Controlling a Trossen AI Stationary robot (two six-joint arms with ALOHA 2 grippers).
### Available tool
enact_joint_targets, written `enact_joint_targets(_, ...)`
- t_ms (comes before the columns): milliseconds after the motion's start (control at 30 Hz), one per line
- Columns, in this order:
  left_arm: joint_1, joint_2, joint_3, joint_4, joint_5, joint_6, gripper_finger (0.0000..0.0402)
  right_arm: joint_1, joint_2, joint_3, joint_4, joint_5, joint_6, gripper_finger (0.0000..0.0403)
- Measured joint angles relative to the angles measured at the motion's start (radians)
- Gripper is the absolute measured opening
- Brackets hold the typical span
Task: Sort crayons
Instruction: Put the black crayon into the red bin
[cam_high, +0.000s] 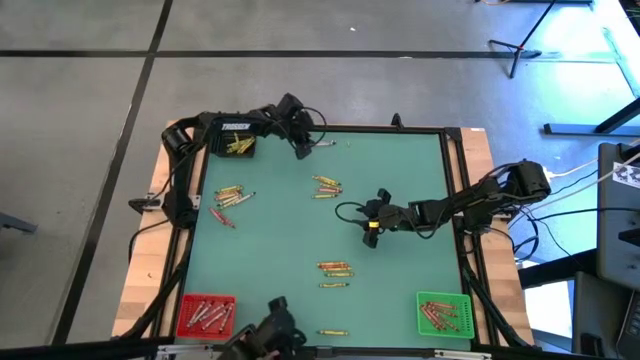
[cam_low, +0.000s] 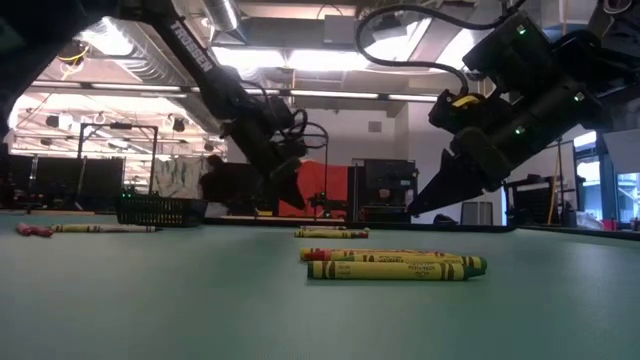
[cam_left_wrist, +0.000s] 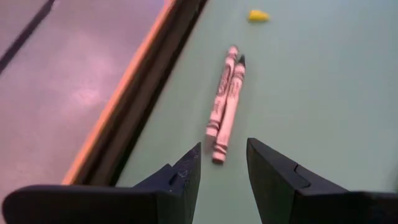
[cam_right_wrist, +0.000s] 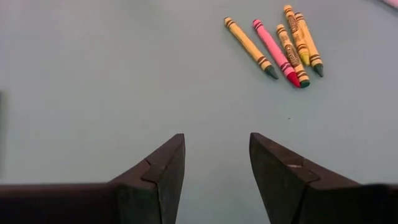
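A: Where is the left gripper (cam_high: 303, 152)?

B: Upper middle of the overhead picture, by the far edge of the green table mat (cam_high: 400, 180). Its wrist camera shows its two dark fingers (cam_left_wrist: 186, 177) slightly parted with nothing between them, just short of two pale paper-wrapped crayons (cam_left_wrist: 224, 106) lying side by side, touching, near the mat's black border.

A: And the right gripper (cam_high: 371, 232)?

B: Centre of the overhead picture, over bare mat. Its fingers (cam_right_wrist: 165, 168) stand apart, empty. Beyond them lies a cluster of four yellow-orange crayons and one pink one (cam_right_wrist: 283, 43).

A: Other crayons?

B: Scattered groups: centre left (cam_high: 232, 195), lower centre (cam_high: 336, 270), and one alone at the bottom edge (cam_high: 333, 332). More fill the black square bin (cam_high: 237, 145) upper left, the red square bin (cam_high: 205, 314) lower left and the green square bin (cam_high: 443, 312) lower right.
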Motion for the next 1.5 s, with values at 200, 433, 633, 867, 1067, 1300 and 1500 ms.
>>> enact_joint_targets(200,-0.005,0.051,0.013,0.004,0.0,0.014,0.0112,-0.001,0.006,0.0,0.002,0.002,-0.001,0.0176)
enact_joint_targets(433,-0.003,0.094,0.013,0.022,0.037,0.02,0.0112,-0.001,0.006,0.0,0.003,0.001,0.0,0.0176)
enact_joint_targets(633,0.002,0.093,0.017,0.022,0.045,0.013,0.0112,-0.001,0.006,0.0,0.004,0.001,0.0,0.0176)
enact_joint_targets(867,0.016,0.093,0.017,0.014,0.053,-0.007,0.007,-0.001,0.006,0.0,0.005,0.002,-0.002,0.0176)
enact_joint_targets(1067,0.013,0.093,0.017,0.015,0.074,0.003,0.0008,-0.001,0.006,0.0,0.006,0.003,-0.003,0.0176)
enact_joint_targets(1300,0.006,0.091,0.018,-0.006,0.046,0.028,0.0002,-0.001,0.006,0.0,0.006,0.003,-0.003,0.0176)
enact_joint_targets(1500,-0.02,0.064,0.019,-0.163,-0.046,0.073,0.0,-0.001,0.005,0.0,0.006,0.003,-0.003,0.0176)
